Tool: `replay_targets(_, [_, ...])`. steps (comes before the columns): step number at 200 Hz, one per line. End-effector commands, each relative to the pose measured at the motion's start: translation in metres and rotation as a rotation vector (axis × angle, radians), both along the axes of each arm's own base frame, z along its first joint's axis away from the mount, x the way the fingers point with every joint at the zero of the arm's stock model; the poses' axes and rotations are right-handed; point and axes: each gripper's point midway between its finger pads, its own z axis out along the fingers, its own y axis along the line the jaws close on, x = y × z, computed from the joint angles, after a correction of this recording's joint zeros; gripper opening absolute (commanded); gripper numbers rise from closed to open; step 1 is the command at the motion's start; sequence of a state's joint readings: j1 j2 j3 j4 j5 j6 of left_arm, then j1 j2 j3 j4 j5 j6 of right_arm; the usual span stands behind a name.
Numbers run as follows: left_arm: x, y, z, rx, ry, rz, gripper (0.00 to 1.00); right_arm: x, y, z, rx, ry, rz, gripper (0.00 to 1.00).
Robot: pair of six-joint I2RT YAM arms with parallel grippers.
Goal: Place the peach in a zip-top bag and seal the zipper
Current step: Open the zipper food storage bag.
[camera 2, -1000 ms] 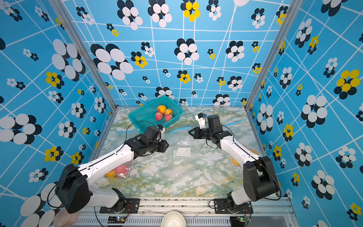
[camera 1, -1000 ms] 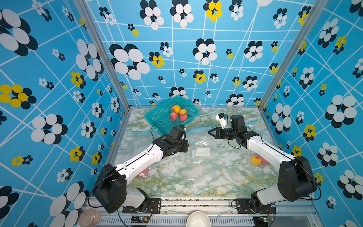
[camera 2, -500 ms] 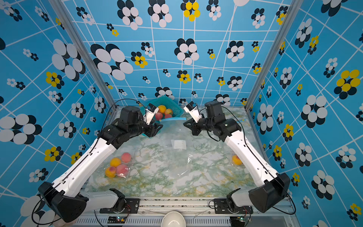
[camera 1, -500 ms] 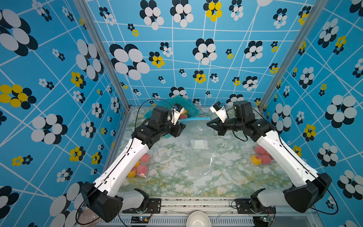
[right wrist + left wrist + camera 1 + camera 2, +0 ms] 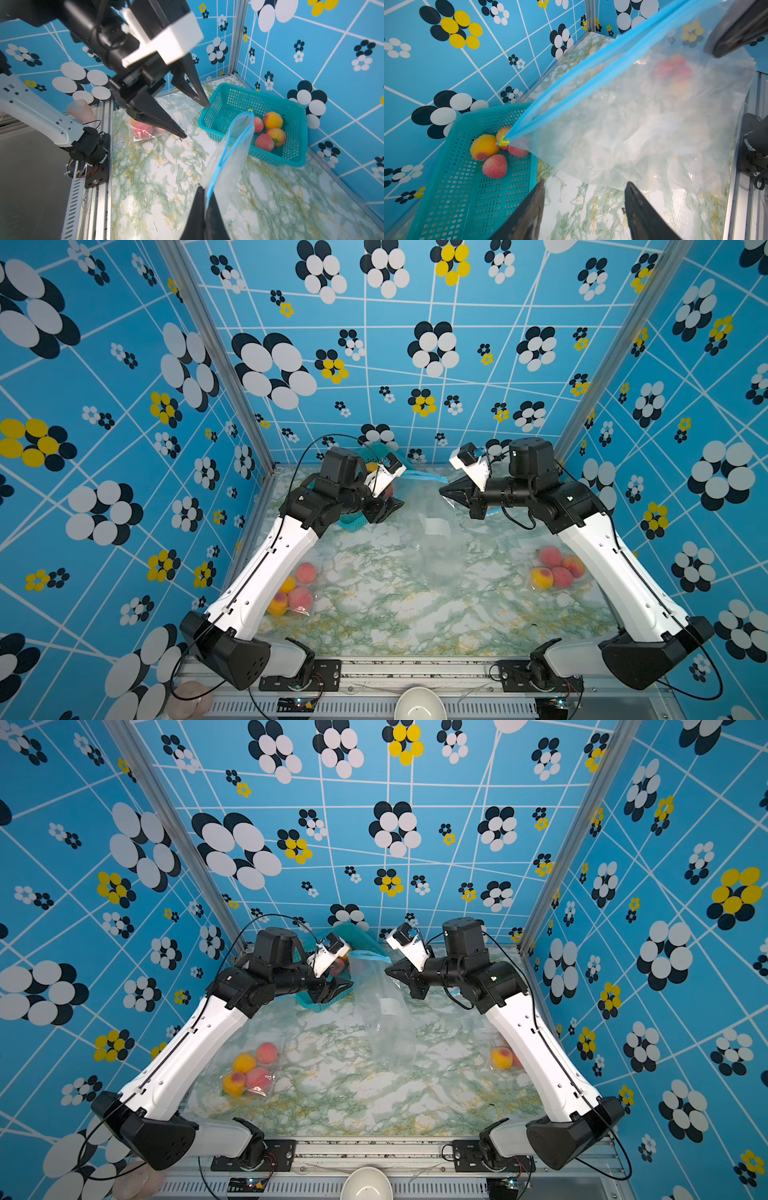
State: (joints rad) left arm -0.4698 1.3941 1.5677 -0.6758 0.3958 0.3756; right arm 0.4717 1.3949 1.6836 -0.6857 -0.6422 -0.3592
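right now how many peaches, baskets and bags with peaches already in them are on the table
peaches: 12
basket: 1
filled bags: 2
total: 15

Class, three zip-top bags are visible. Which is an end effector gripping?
The middle bag, pinched at its blue zipper strip by the right end effector; the left-side bag and right-side bag lie on the table holding peaches.
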Motion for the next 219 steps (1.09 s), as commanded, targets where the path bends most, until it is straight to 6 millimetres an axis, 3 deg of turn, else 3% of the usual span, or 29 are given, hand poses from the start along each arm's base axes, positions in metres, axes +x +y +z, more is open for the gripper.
replay_targets(1, [0.000, 0.000, 0.019, 0.002, -0.081, -0.055, 0.63, -0.016, 0.006, 0.005, 0.017, 0.005, 0.101, 0.00])
replay_targets(53, [0.000, 0.006, 0.047, -0.028, -0.177, -0.048, 0.63, -0.031, 0.005, 0.005, -0.012, -0.013, 0.180, 0.00])
replay_targets(120, [-0.004, 0.001, 0.038, -0.018, -0.179, -0.104, 0.62, -0.033, 0.006, -0.006, -0.011, 0.019, 0.189, 0.00])
replay_targets(147, [-0.016, -0.009, 0.036, -0.044, -0.136, -0.192, 0.57, -0.030, 0.007, -0.008, -0.006, 0.021, 0.178, 0.00])
replay_targets(202, [-0.018, -0.016, 0.020, -0.043, -0.076, -0.232, 0.44, -0.026, 0.008, -0.012, -0.012, 0.023, 0.170, 0.00])
replay_targets(219, [-0.020, -0.017, 0.018, -0.044, -0.068, -0.242, 0.32, -0.024, 0.008, -0.012, -0.015, 0.021, 0.161, 0.00])
